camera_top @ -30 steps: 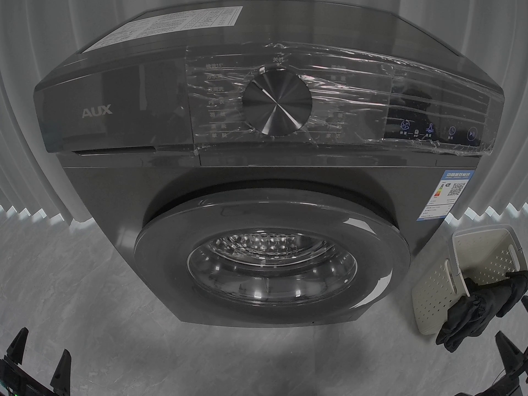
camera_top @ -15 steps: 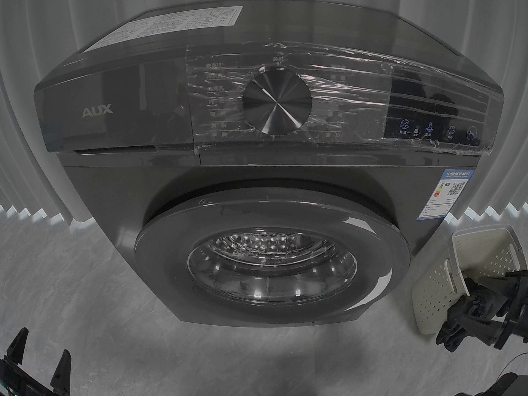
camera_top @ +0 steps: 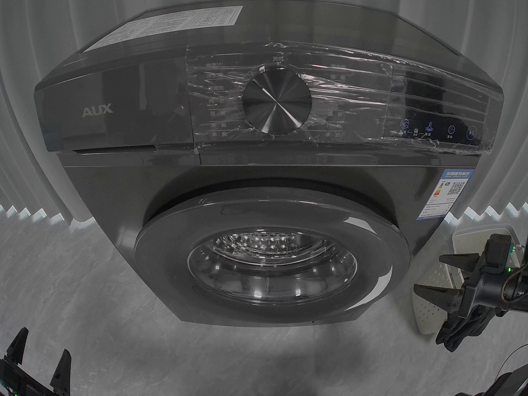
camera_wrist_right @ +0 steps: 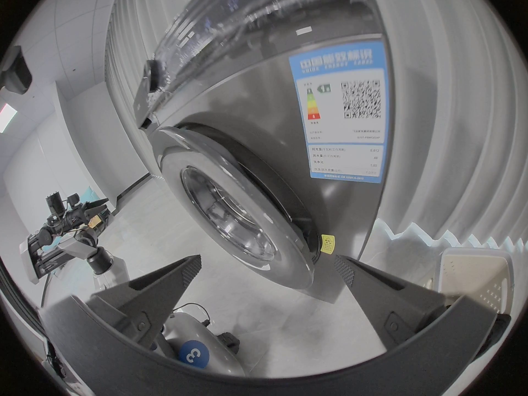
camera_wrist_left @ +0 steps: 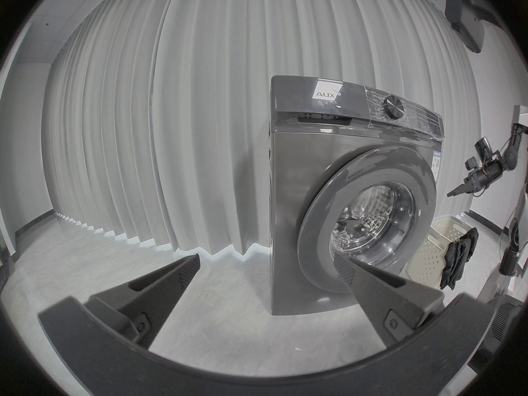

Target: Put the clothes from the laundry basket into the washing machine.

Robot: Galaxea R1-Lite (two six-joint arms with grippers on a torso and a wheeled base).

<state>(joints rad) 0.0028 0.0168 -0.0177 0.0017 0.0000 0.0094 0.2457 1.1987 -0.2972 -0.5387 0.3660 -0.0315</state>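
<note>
A grey front-loading washing machine stands ahead with its round door closed; I also see the door in the left wrist view and the door in the right wrist view. A white perforated laundry basket sits on the floor to the machine's right, with dark clothes draped over its front rim. My right gripper hovers open and empty above the basket, its fingers pointing at the machine. My left gripper stays low at the near left, open and empty.
Pale pleated curtains hang behind and beside the machine. Grey tiled floor stretches to the left and in front. The basket with the dark clothes stands close to the machine's right side.
My right gripper has moved from the near right, past the draped clothes, to above the basket, still open and empty. The left arm has not moved.
</note>
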